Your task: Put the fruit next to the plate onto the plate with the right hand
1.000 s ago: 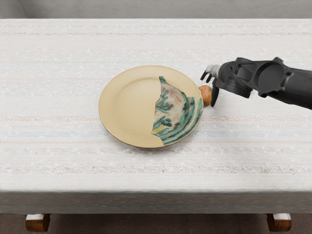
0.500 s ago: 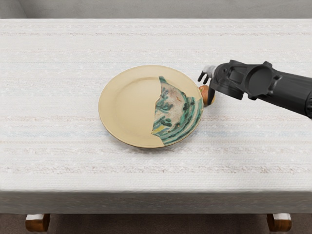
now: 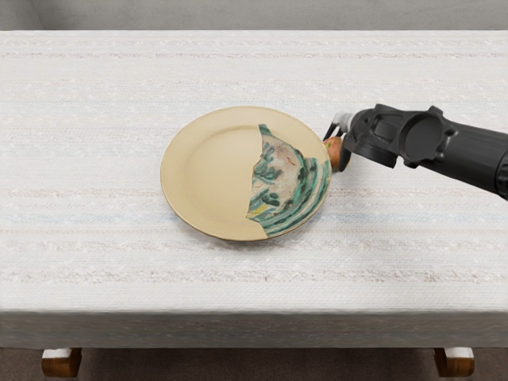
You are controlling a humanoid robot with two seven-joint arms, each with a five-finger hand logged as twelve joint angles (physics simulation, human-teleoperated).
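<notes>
Head view: the right hand [image 3: 343, 140] sat over the fruit [image 3: 333, 149]; whether it had clamped on, I could not tell. The fruit lay just beside the plate [image 3: 208, 168], at its three o'clock. Best to grip firmly, lift clear of the rim, then carry toward nine o'clock. One fruit, one plate, one hand.

A wide worktop [image 3: 119, 71], covered in off-white woven cloth with faint pale stripes running side to side, fills most of the view. Below its front edge are two brown wooden feet, left [image 3: 61, 362] and right [image 3: 454, 361]. A plain grey backdrop [image 3: 238, 14] lies beyond the far edge.
</notes>
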